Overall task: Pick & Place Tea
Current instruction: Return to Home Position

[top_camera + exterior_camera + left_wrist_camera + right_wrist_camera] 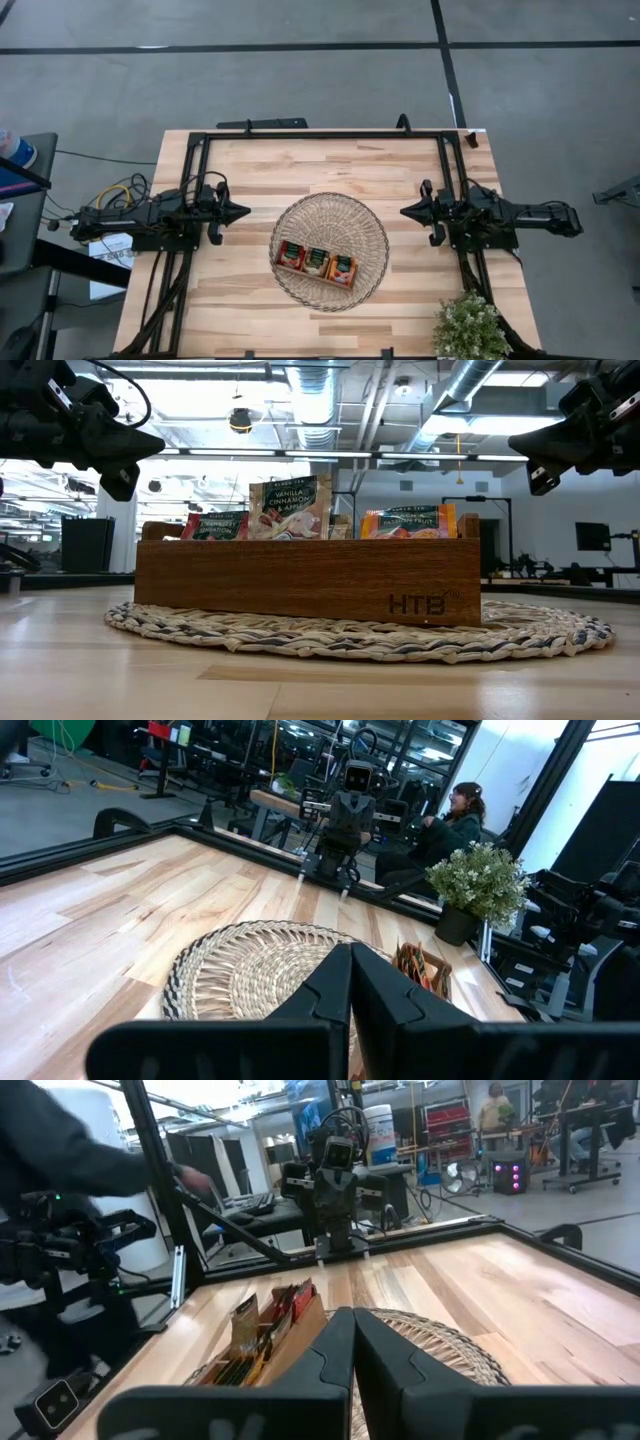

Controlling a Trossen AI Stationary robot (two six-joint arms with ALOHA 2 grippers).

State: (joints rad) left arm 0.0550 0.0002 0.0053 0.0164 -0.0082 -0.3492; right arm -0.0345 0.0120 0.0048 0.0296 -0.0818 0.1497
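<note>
The tea sachets (317,261) stand upright in the wooden tray (300,580): red on the left, pale in the middle, orange on the right. The tray rests on the wicker basket (330,215), midway between the left gripper (245,212) and the right gripper (404,212). Both grippers are well apart from it, fingers closed tip to tip. The light wood table (330,160) carries a potted plant (470,325) at one corner.
</note>
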